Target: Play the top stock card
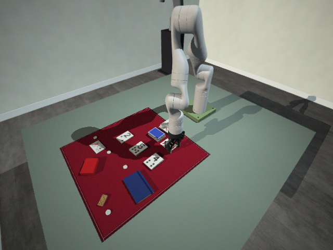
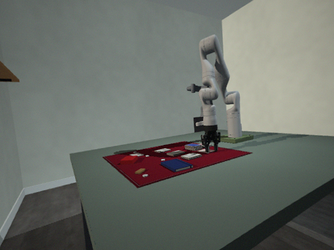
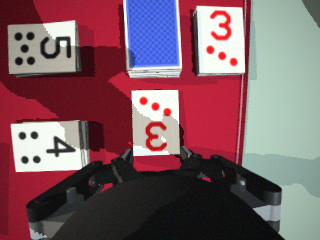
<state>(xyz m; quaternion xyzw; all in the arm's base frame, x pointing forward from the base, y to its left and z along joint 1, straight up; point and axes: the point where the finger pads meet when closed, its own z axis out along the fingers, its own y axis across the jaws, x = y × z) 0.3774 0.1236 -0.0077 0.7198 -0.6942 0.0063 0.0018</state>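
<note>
My gripper (image 1: 171, 148) (image 2: 210, 148) (image 3: 156, 154) points straight down, low over the red mat (image 1: 171, 172) (image 3: 105, 100). Its fingers grip the side edges of a face-up red 3 card (image 3: 161, 119) (image 1: 164, 143), held flat. I cannot tell whether the card touches the mat. The blue-backed stock (image 1: 156, 133) (image 2: 192, 146) (image 3: 151, 35) lies just beyond it. The black 4 pile (image 1: 153, 161) (image 2: 191, 155) (image 3: 47, 146) lies beside the card, apart from it. The black 5 pile (image 1: 138, 148) (image 3: 44, 47), a red 3 pile (image 1: 163, 125) (image 3: 220, 40) and a black 2 pile (image 1: 125, 136) lie around.
A pile with red markings (image 1: 97, 146), a red box (image 1: 89, 165), a blue book (image 1: 138, 186) (image 2: 176, 165), a tan domino (image 1: 102, 200) and several white chips (image 1: 125, 166) lie on the mat. The mat's edge runs close to the right of the gripper.
</note>
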